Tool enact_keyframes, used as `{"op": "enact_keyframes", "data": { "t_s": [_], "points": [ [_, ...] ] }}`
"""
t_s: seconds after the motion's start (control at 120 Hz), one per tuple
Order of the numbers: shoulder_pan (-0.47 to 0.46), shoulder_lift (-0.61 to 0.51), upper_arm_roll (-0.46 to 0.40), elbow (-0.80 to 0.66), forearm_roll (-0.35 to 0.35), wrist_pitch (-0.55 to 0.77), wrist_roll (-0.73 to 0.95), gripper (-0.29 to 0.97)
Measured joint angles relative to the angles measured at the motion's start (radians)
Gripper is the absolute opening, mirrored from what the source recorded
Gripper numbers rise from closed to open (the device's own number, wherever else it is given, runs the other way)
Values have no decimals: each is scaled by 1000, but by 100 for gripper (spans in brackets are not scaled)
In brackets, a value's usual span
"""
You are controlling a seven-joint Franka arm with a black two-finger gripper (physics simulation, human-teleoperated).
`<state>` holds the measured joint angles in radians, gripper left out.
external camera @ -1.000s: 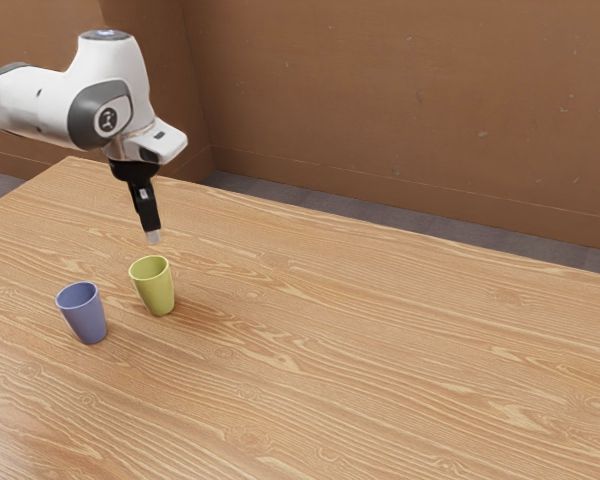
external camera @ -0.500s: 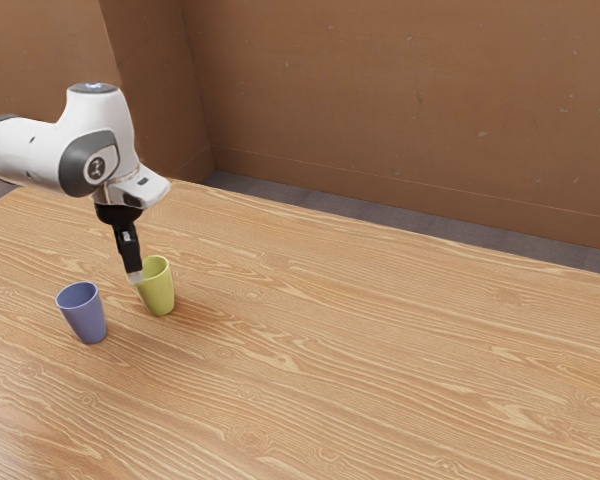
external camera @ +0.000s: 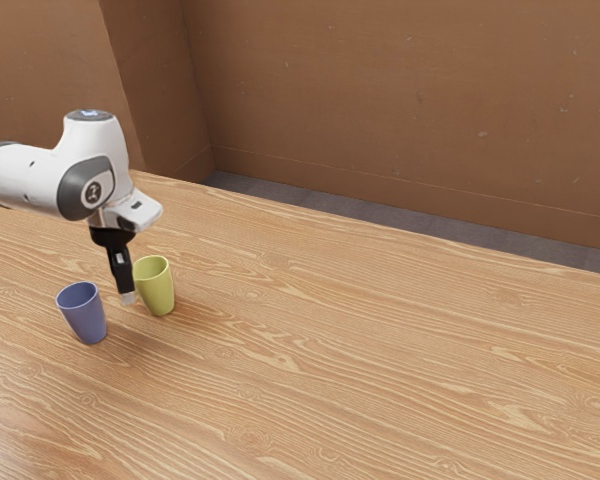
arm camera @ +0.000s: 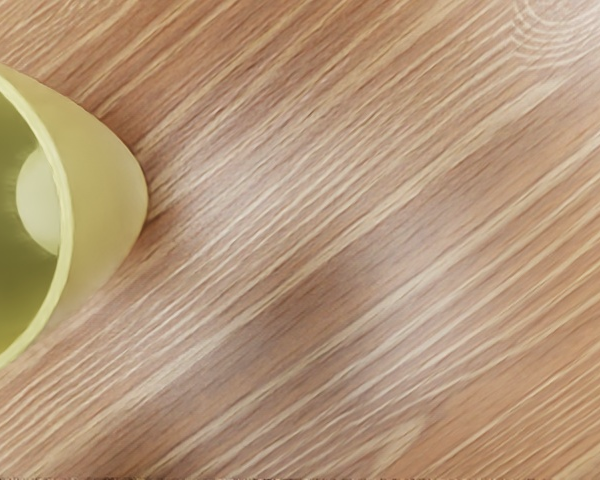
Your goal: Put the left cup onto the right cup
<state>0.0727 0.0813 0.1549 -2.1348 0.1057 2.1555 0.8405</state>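
Note:
Two cups stand upright on the wooden table (external camera: 380, 340). The blue cup (external camera: 82, 311) is the one further to the exterior view's left. Just to its right stands the yellow-green cup (external camera: 154, 284). My gripper (external camera: 128, 295) points down and hangs low over the table in the gap between the cups, close beside the yellow-green cup's left wall and touching neither. In the wrist view the yellow-green cup (arm camera: 40, 210) appears from above, open and empty, just beside my hand.
Brown walls (external camera: 400, 90) run behind the table's far edge, with a strip of grey floor (external camera: 430, 220) between them. Bare wood stretches across the exterior view's right and front.
My hand has come down and toward the exterior view's left, from above the yellow-green cup to a low spot between the two cups. Neither cup has moved.

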Motion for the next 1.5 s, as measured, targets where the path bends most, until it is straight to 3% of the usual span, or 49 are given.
{"op": "enact_keyframes", "data": {
  "t_s": [0.942,1.5],
  "points": [
    [-2,30,114,-40,0,75,55,68],
    [20,76,138,-38,-18,102,105,68]
  ]
}}
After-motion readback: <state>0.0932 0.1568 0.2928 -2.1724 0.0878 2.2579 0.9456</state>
